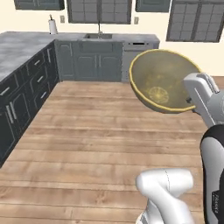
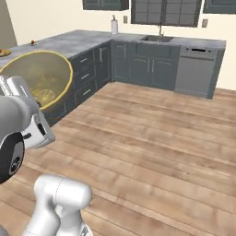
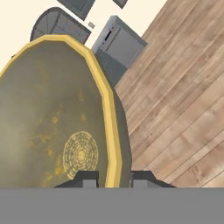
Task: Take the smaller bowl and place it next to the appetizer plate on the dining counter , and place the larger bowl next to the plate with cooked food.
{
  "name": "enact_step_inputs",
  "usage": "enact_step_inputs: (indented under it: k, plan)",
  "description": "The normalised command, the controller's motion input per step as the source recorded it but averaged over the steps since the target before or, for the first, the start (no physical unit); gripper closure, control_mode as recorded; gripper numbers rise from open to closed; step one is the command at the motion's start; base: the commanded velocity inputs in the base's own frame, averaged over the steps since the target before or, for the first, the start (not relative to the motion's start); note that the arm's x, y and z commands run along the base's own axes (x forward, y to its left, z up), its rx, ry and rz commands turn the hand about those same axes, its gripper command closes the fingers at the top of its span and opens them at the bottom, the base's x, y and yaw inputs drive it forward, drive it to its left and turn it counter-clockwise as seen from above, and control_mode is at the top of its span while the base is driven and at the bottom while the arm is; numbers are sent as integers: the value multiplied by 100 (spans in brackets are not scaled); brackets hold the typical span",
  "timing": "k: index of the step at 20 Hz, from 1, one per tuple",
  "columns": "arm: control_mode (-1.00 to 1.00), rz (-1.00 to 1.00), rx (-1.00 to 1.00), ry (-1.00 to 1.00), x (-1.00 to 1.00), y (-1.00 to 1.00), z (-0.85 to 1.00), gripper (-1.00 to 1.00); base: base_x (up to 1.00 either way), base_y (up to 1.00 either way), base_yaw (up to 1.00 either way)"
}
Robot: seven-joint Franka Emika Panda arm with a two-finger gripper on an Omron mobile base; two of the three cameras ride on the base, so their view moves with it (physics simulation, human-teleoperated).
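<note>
High above the wooden floor [image 1: 87, 144], the larger bowl [image 1: 162, 81] is held on edge, its opening turned sideways so that the lemon-slice drawing [image 3: 81, 154] on its inside is shown and nothing is seen inside it. Its yellow rim [image 3: 109, 131] is pinched by the gripper [image 3: 111, 178], one finger tip [image 3: 86, 179] inside the wall and the other outside, so the fingers are closed on the bowl. From the bowl outward, grey cabinets [image 2: 147, 67] with a sink [image 2: 156, 38] and a dishwasher [image 2: 196, 73] are seen across the floor, and a marbled worktop [image 2: 69, 41] is seen just behind the bowl in the right base view, with a white paper towel roll [image 2: 114, 25] at its far end. The carrying step appears to be in hand, and neither the dining counter nor the plate with cooked food can be made out with certainty, though a small yellow shape [image 2: 3, 53] is glimpsed at the worktop's near edge. For the step to be done well, the pinch on the thin rim should be kept firm, swings should be kept slow, the bowl should be levelled before it is lowered, and it should be set beside the plate, not on it.
</note>
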Motion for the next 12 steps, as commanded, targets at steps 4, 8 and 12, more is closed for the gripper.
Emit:
enact_step_inputs:
  k: [4,8,12]
  plan:
    - [100,0,0,0,0,0,0,100,55,100,24]
    - [100,0,0,0,0,0,0,100,62,100,9]
    - [100,0,0,0,0,0,0,100,91,100,4]
